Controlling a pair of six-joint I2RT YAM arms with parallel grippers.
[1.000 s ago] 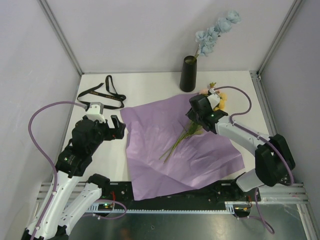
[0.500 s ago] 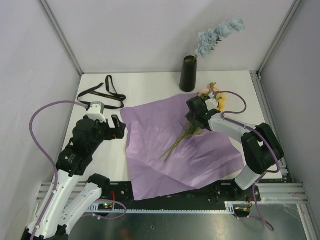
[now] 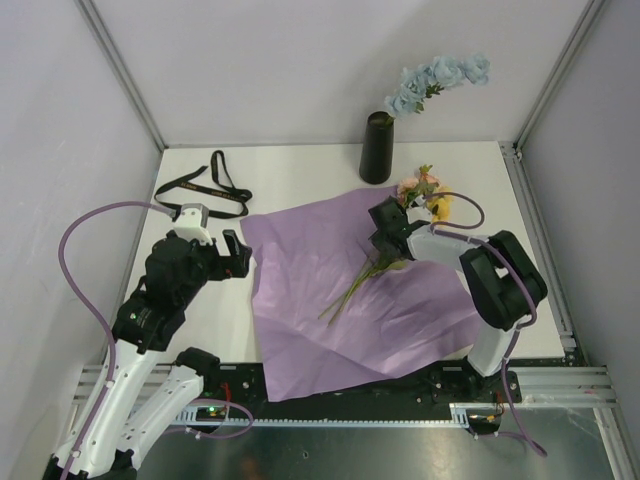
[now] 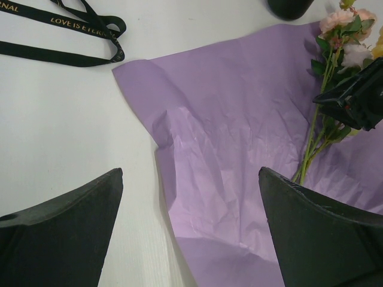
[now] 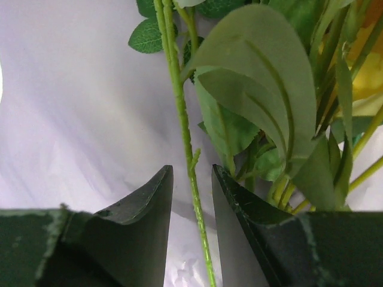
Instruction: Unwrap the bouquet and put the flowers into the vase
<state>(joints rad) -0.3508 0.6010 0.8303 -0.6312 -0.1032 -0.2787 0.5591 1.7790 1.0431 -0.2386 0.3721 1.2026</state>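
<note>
The flowers point(image 3: 418, 190) lie on the purple paper point(image 3: 300, 260), blooms at its far right corner and stems slanting toward its middle. The right claw point(image 5: 191, 170) sits over the stems, jaws nearly together with one thin stem between them; I cannot tell if it pinches. The left claw point(image 4: 190, 173) hangs spread wide at the paper's left edge. The vase point(image 3: 377, 148), holding a blue sprig point(image 3: 435, 80), stands just beyond the paper's far edge.

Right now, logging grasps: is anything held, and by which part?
Nothing held. The right gripper straddles one flower stem, jaws not touching it; left gripper open, empty.
</note>
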